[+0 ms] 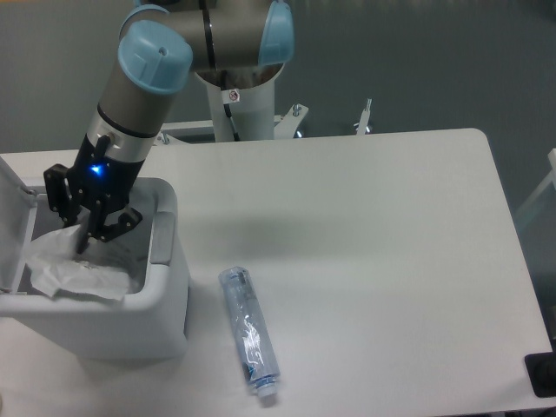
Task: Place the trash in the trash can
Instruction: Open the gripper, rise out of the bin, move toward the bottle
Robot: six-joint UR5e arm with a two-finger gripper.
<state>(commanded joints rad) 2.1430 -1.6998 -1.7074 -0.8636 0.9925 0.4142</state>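
Trash can (165,287) left side cut off; pincer (84,246) grip unclear.

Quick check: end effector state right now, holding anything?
End effector: over the open trash can, at the wrapper; whether it is open or gripping cannot be told.
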